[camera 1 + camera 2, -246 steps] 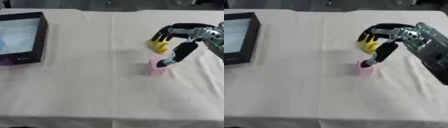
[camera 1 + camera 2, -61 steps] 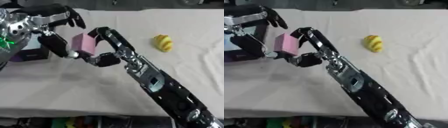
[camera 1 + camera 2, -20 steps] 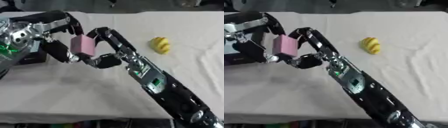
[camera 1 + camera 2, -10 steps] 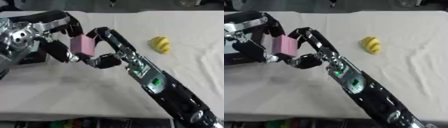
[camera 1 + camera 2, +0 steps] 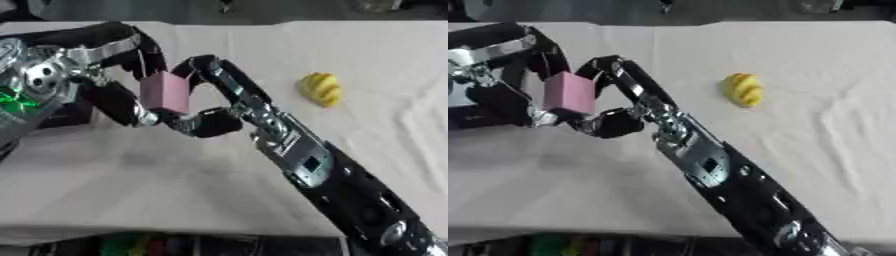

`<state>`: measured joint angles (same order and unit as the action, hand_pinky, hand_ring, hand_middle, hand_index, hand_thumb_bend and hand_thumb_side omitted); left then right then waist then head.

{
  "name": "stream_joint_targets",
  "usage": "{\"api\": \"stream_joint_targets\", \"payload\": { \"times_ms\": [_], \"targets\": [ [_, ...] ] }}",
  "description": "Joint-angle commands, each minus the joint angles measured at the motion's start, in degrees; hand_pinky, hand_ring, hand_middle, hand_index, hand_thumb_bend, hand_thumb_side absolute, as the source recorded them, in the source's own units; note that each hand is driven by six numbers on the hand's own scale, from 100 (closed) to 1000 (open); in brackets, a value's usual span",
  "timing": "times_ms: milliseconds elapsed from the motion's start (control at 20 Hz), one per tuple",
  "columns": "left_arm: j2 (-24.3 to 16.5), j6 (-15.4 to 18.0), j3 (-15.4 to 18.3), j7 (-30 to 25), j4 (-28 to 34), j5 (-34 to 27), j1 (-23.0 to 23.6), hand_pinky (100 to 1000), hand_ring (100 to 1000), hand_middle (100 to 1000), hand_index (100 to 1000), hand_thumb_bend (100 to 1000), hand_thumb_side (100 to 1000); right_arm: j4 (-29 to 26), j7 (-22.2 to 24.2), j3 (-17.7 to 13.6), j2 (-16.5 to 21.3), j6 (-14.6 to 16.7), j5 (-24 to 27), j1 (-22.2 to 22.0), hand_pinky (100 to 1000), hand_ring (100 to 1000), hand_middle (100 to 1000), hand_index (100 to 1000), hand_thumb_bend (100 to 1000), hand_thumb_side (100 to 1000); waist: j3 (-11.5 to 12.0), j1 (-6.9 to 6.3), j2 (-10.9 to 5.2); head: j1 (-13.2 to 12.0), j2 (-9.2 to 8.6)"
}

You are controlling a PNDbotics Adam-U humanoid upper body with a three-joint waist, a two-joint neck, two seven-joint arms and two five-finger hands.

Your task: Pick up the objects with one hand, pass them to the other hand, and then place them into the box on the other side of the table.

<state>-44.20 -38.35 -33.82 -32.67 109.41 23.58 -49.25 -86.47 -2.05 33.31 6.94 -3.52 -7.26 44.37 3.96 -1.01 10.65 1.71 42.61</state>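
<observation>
Table (image 5: 376, 60) w/ wrinkled cream cloth; dark floor behind far edge.

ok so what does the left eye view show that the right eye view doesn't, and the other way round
Only the left eye view shows a green glow on the left arm's body at the picture's left edge. Only the right eye view shows a pale strip of the box behind the left hand; in the left eye view the arm hides it. Both show the pink block held up between the left hand and the right hand, with fingers of both curled on it, and the yellow object lying apart on the white cloth.
</observation>
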Motion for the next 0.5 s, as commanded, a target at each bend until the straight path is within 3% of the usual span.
{"api": "stream_joint_targets", "payload": {
  "times_ms": [50, 500],
  "targets": [
    [-0.92, -4.29, 0.74, -4.99, 0.2, 1.8, -0.78, 720, 577, 441, 465, 320, 100, -2.5, 0.07, 0.53, -0.16, 0.53, 0.12, 1.15, 758, 564, 564, 564, 538, 100, 0.01, -0.7, -0.14, 0.05, -0.56],
    [-1.55, -3.67, 1.35, -6.48, 0.65, 1.92, -0.5, 713, 581, 462, 509, 394, 100, -2.88, 1.14, 0.46, 0.21, 1.86, -1.75, 1.28, 766, 603, 616, 626, 645, 178, -0.08, -0.75, -0.12, 0.0, -0.67]
  ]
}}
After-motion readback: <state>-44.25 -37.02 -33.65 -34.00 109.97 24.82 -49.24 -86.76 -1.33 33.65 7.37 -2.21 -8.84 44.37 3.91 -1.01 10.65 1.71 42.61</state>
